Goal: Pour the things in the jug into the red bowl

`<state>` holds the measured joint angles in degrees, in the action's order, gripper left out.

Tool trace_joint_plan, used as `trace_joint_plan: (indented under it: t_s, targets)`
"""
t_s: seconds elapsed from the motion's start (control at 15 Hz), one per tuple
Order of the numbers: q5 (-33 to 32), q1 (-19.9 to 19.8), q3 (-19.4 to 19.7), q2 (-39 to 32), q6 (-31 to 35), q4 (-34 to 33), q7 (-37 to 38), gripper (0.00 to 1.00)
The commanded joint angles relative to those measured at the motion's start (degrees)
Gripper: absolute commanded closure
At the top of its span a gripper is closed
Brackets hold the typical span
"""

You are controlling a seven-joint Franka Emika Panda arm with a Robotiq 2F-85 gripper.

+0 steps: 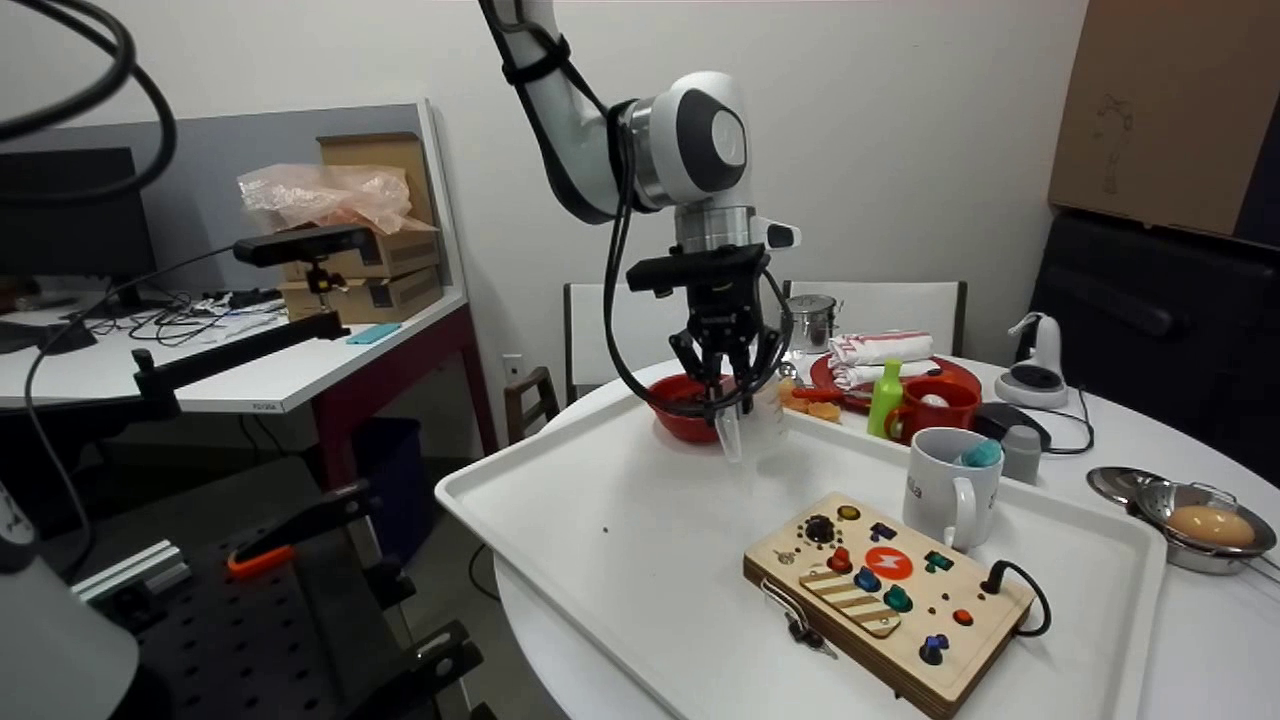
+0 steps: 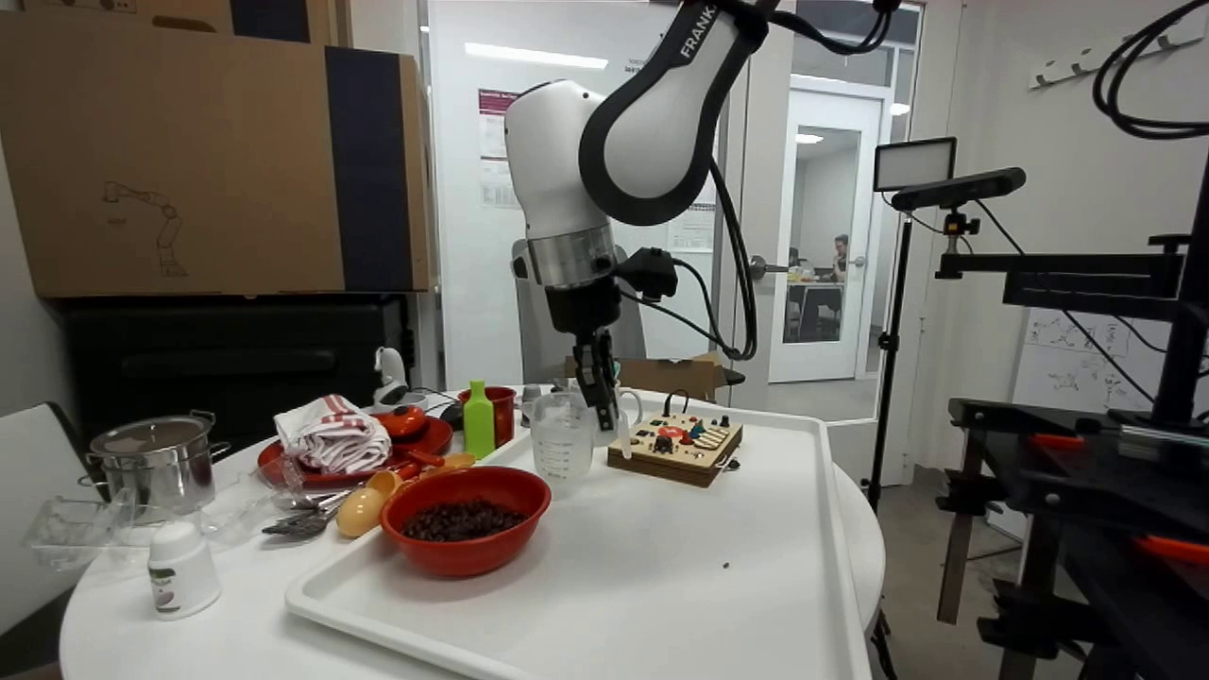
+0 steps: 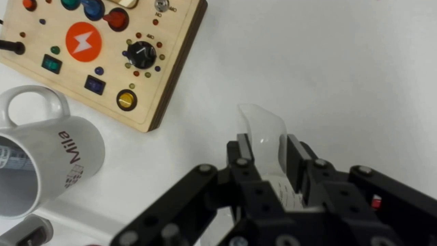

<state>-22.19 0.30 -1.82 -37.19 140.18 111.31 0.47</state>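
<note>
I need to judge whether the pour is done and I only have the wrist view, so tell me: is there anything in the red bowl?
Observer: Yes, an exterior view shows a heap of small dark pieces in the red bowl.
Operator: Can you see any of them in the jug?
Observer: None that I can make out through the clear side of the jug in an exterior view, though its bottom is hard to read.
Operator: And where is the bowl sitting?
Observer: On the white tray, near one of its corners.
</note>
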Motion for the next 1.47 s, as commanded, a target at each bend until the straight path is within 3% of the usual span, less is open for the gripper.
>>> trace_joint_plan:
  t_s: [0.0,0.2,0.27,0.4,0.73,0.87,1.4]
  targets:
    - [4.5,0.1,0.1,-1.1,-0.4,-1.7,-4.3,0.85]
    - [6.2,0.2,0.3,-1.8,-1.3,-2.7,-5.4,0.86]
    - [6.7,0.1,0.4,-2.2,-1.5,-3.1,-5.7,0.49]
    - [7.0,0.5,1.0,-2.8,-2.2,-3.9,-5.3,0.42]
    - [7.6,0.3,1.8,-4.3,-4.1,-5.8,-4.9,0.05]
    - [7.7,0.3,2.1,-4.7,-4.4,-6.2,-4.8,0.0]
    - [6.8,1.1,2.9,-3.9,-5.5,-6.7,-4.2,0.0]
